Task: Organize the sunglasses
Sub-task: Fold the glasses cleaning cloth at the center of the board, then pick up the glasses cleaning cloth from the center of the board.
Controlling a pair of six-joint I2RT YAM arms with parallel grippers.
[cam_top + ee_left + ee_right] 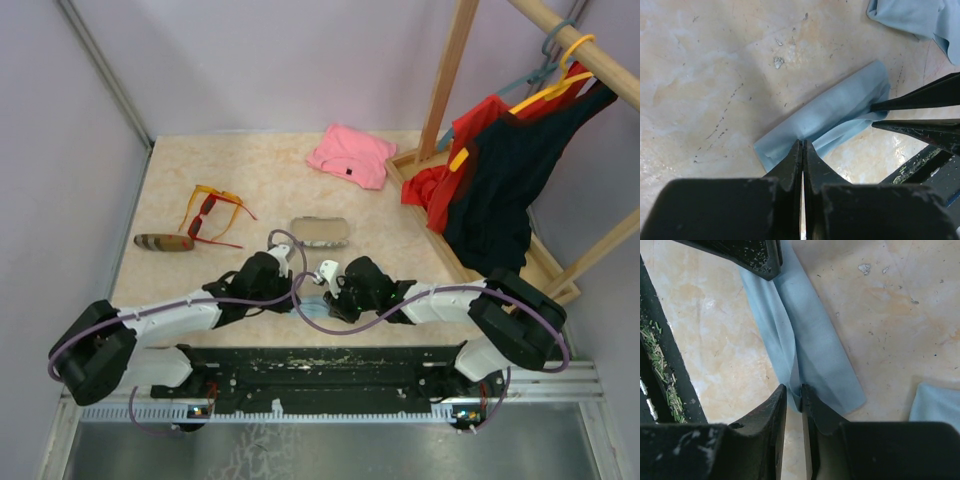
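Marble tabletop [200, 170]: left gripper [803, 145] clamped on one end of cloth [830, 112], right gripper [793, 389] barely parted about the other; sunglasses [203, 220], two pairs, well beyond and left of left gripper, the nearer arm.

A high view looks down over the whole tabletop [200, 160] from behind the arms [170, 320]; both wrist views hover close above the same folded blue cloth [830, 112].

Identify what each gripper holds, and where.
Left gripper pinches the folded light blue cloth at one end; right gripper straddles the opposite end, grip unclear.
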